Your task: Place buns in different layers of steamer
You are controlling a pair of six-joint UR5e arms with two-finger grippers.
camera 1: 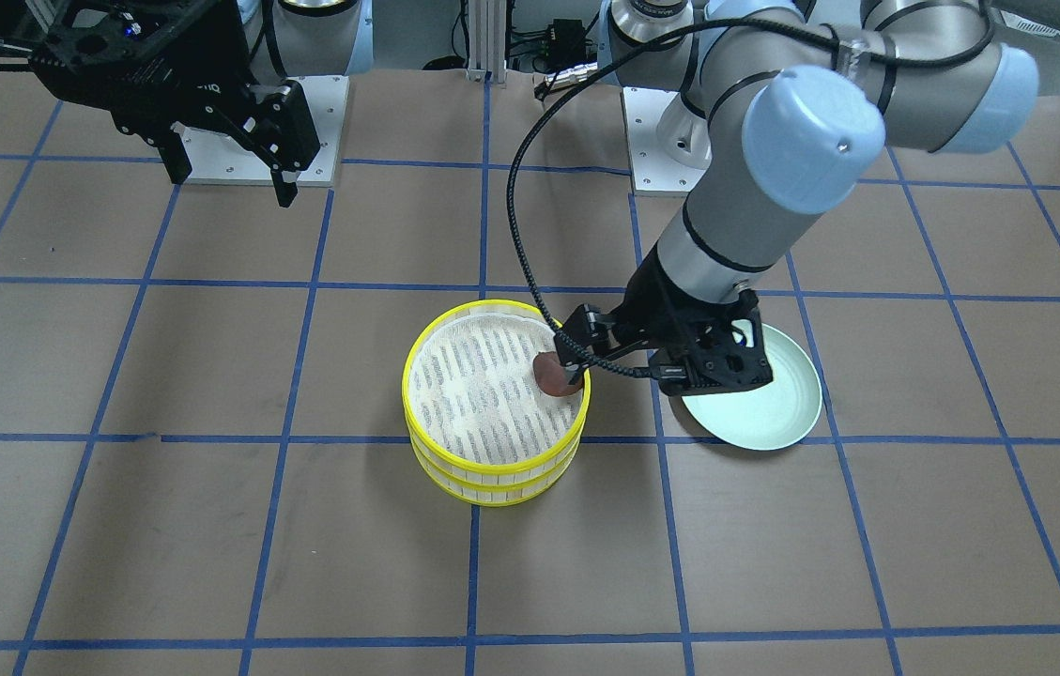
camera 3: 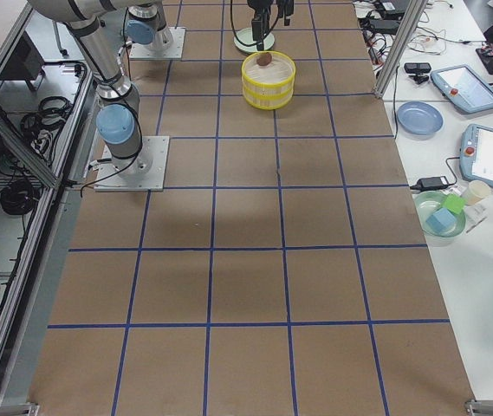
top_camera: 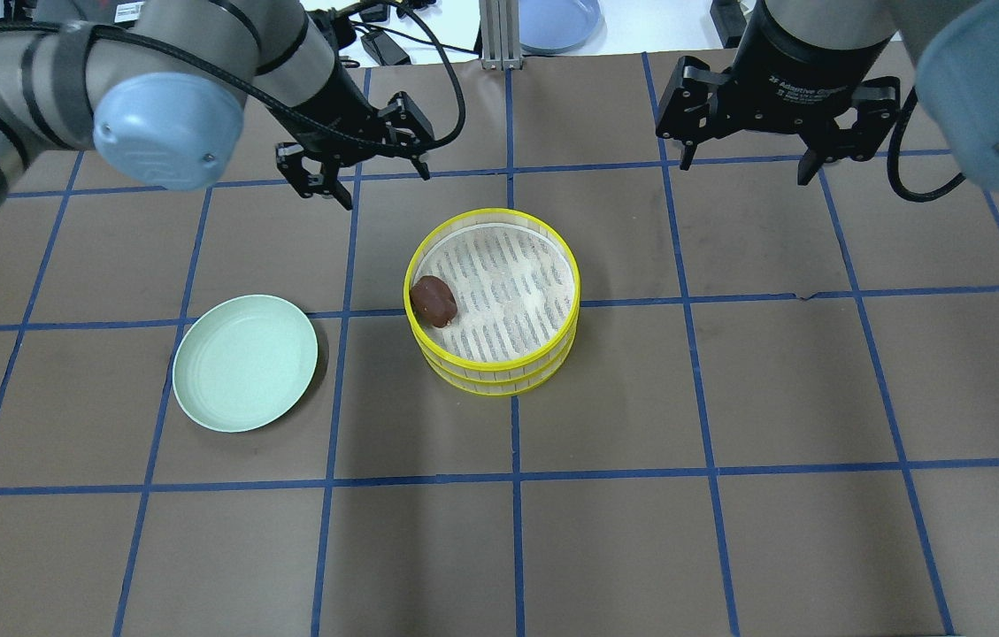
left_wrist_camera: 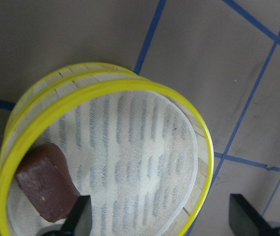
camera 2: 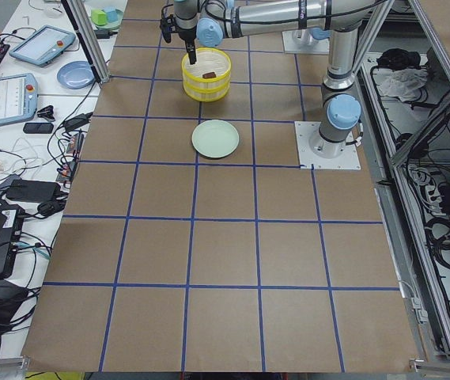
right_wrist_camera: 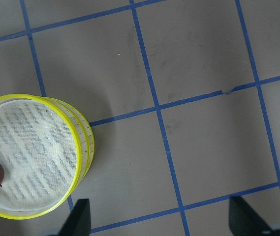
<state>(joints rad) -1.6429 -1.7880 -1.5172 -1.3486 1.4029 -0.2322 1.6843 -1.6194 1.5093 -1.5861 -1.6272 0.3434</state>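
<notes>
Bun (top_camera: 433,300), reddish-brown, lies inside upper steamer tray (top_camera: 512,296).

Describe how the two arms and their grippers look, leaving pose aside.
The left arm and the right arm are both silver-grey tubes with pale blue joint caps and black bands. Each ends in a black two-finger gripper: the left gripper and the right gripper. A black cable loops along the left arm to its wrist. The right gripper's body bears white lettering.
</notes>
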